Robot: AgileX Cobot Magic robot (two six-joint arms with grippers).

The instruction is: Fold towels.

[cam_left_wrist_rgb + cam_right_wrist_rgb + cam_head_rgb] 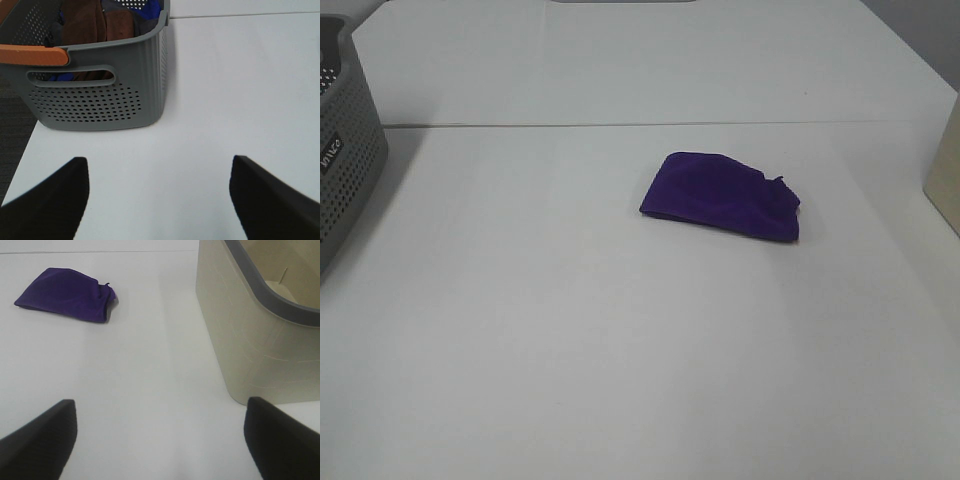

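my left gripper (157,200) shows as two black fingers (50,205) at the lower corners of the frame, spread wide over bare white table (225,90). in the upper left stands a grey perforated plastic basket (95,95) with an orange handle (32,54), holding brown and blue cloths (100,22).

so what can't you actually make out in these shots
- Towel: bunched in a heap in the high and right wrist views, so its folds, underside and any tag are hidden.
- Grey basket: cut off by the high view's left edge; in the left wrist view its wall hides most of the cloths inside.
- Beige bin: cut by the frame edges in the right wrist and high views; most of its inside is unseen.
- Arms: absent from the high view.
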